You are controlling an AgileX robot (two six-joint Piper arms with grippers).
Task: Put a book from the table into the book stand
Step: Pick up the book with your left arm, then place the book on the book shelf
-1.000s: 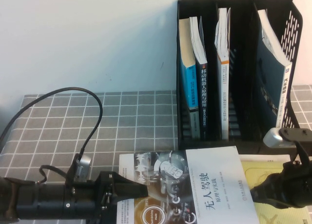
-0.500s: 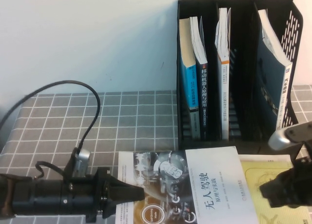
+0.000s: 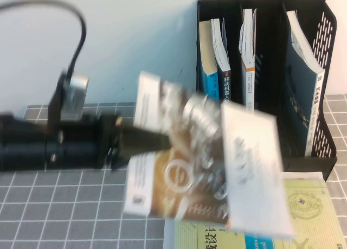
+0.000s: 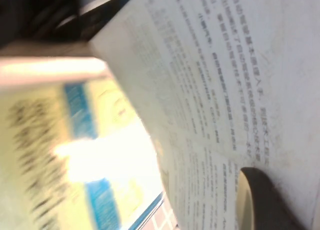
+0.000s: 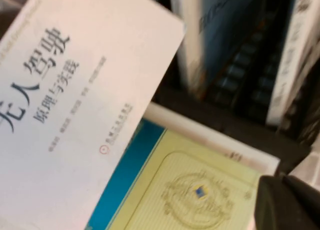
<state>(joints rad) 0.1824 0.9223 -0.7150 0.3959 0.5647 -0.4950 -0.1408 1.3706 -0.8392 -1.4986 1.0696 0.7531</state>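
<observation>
Book (image 3: 206,167) held steeply tilted by left gripper (image 3: 154,142).

I see a white and bronze-toned book (image 3: 206,162), a black book stand (image 3: 317,151), a grey white-gridded table (image 3: 54,205), and a pale yellow-green book (image 3: 303,216).

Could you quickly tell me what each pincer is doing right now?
Left pincer: shut on the book, lifted off the table.
Right pincer: shut and empty; whether it is raised off the table cannot be told.
</observation>
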